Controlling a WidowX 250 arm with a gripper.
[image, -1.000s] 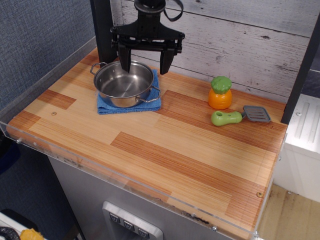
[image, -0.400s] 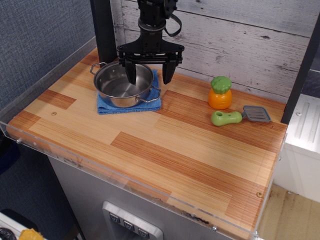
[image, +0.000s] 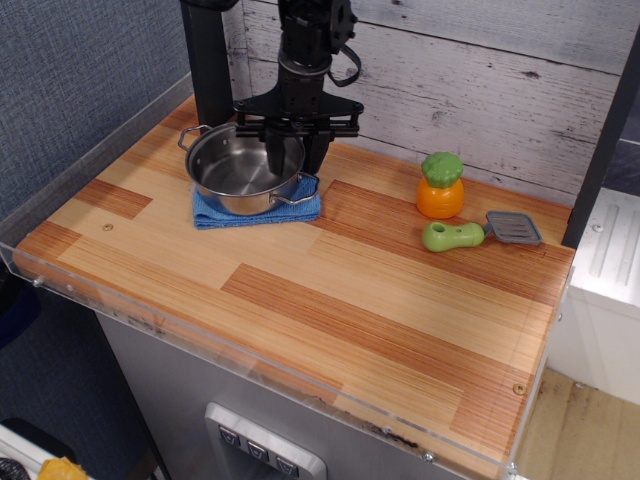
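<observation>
The black gripper (image: 295, 158) now stands low over the far right rim of the steel pot (image: 245, 170), with its two fingers drawn close together: one finger (image: 277, 157) reaches down inside the pot and the other sits just outside the wall, so the rim lies between them. A second ago the fingers were spread wide above the pot, one over the bowl and one well out past the right handle; since then the arm has come down and the jaws have narrowed to pinch the rim. Whether the pads truly press the metal cannot be told from this view, but the gap looks nearly gone.

The pot sits on a blue cloth (image: 258, 206) near the far left corner of the worktop (image: 330, 300). Compared with the earlier frames it seems nudged a little toward the left but still level; the cloth shows a little less at its far right corner.

Near the far right edge of the worktop, an orange toy vegetable with a green top (image: 440, 185) stands upright. Just in front of it lies a green-handled spatula (image: 468, 233), its grey blade pointing toward the right edge. Neither has moved.
</observation>
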